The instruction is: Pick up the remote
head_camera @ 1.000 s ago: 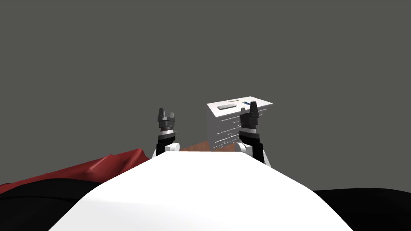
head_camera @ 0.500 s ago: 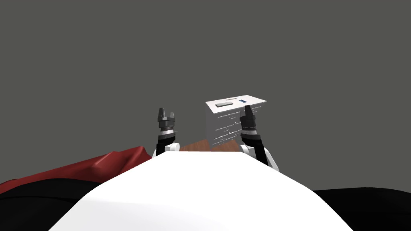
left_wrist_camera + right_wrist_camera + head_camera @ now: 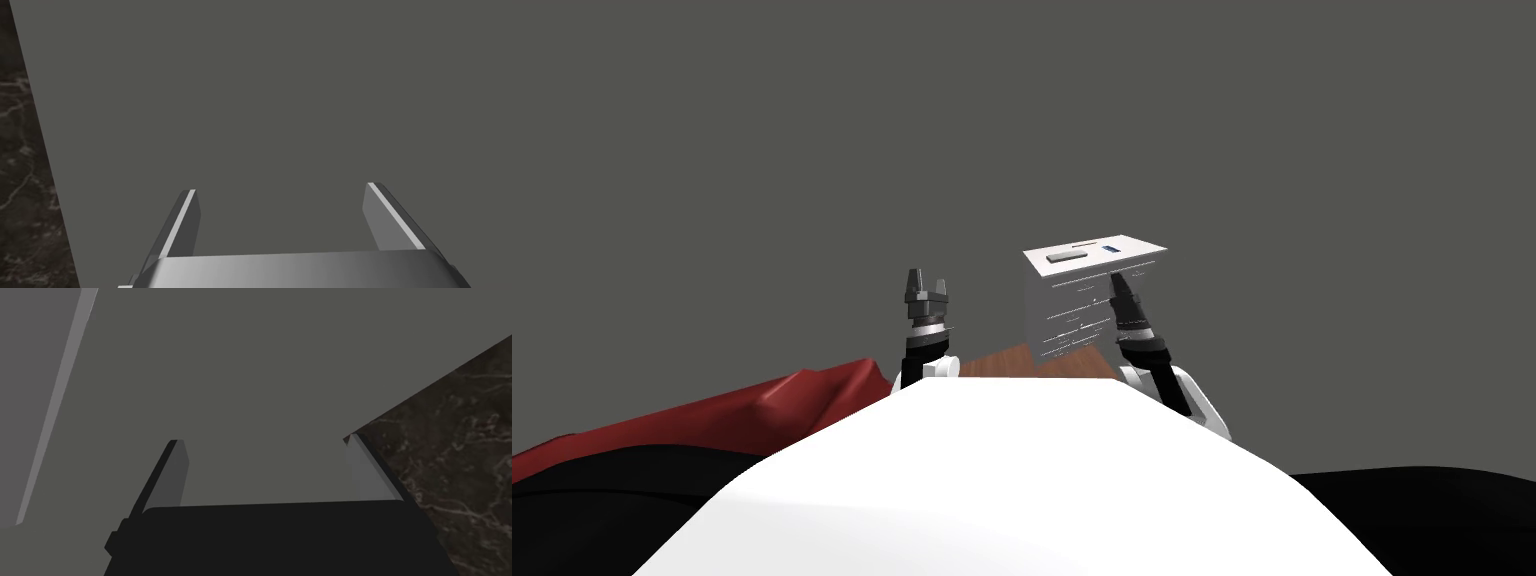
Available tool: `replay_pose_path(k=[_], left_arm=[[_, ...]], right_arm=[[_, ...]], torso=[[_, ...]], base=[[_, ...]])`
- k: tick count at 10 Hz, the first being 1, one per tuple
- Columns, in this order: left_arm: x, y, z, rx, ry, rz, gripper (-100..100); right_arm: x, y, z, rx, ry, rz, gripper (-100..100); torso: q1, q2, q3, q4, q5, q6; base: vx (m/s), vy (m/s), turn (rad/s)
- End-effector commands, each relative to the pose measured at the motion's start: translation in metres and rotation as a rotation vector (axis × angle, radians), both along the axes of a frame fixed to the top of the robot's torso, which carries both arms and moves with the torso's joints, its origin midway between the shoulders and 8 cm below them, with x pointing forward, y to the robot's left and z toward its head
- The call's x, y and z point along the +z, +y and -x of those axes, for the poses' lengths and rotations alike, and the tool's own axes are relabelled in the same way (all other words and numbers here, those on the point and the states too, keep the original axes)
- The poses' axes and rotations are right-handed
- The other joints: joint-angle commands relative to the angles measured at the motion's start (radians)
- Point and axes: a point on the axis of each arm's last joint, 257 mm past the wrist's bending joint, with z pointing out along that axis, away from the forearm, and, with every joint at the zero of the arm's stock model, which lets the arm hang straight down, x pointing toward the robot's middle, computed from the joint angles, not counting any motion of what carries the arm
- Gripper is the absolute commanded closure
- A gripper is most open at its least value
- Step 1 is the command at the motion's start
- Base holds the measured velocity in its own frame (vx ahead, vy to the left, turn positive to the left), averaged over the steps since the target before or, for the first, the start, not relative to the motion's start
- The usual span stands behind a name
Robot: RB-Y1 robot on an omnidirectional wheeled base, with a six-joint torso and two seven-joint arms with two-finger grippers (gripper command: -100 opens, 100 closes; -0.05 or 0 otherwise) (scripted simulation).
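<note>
A flat grey bar, the remote [image 3: 1065, 257], lies on top of a small white chest of drawers [image 3: 1072, 315] ahead and to the right. A small blue item [image 3: 1110, 248] and a thin stick [image 3: 1084, 243] lie beside it on the top. My right gripper [image 3: 1118, 283] is raised in front of the chest's drawer fronts, below the top and to the right of the remote; its fingers [image 3: 175, 473] stand open with nothing between them. My left gripper [image 3: 925, 285] is raised to the left of the chest, open and empty [image 3: 281, 187].
Plain grey shows behind the chest. A red cloth [image 3: 762, 410] lies low on the left. A strip of wooden floor [image 3: 1007, 362] shows at the foot of the chest. Black areas sit in both bottom corners.
My right gripper has turned edge-on, tilted left and sunk from the chest's top edge to its drawer fronts. The whole view has shifted slightly, so I have moved. The left arm is still.
</note>
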Motion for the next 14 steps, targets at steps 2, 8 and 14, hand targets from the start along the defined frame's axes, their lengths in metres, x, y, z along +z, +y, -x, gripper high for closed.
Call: replay_pose_path(k=[2,8,14], left_arm=[[0.0,0.0,0.0,0.0,0.0,0.0,0],[0.0,0.0,0.0,0.0,0.0,0.0,0],[0.0,0.0,0.0,0.0,0.0,0.0,0]], right_arm=[[-0.022,-0.005,0.001,0.001,0.042,0.115,-100],[-0.074,-0.026,0.004,0.016,0.141,0.383,-100],[-0.11,-0.051,0.01,0.061,0.216,0.621,-100]], torso=[[0.0,-0.001,0.0,0.0,0.0,0.0],[0.0,-0.001,-0.001,0.0,0.0,0.0],[0.001,-0.002,-0.001,0.0,0.0,0.0]], base=[[-0.07,0.001,0.006],[-0.064,0.001,0.022],[-0.045,0.008,0.036]])
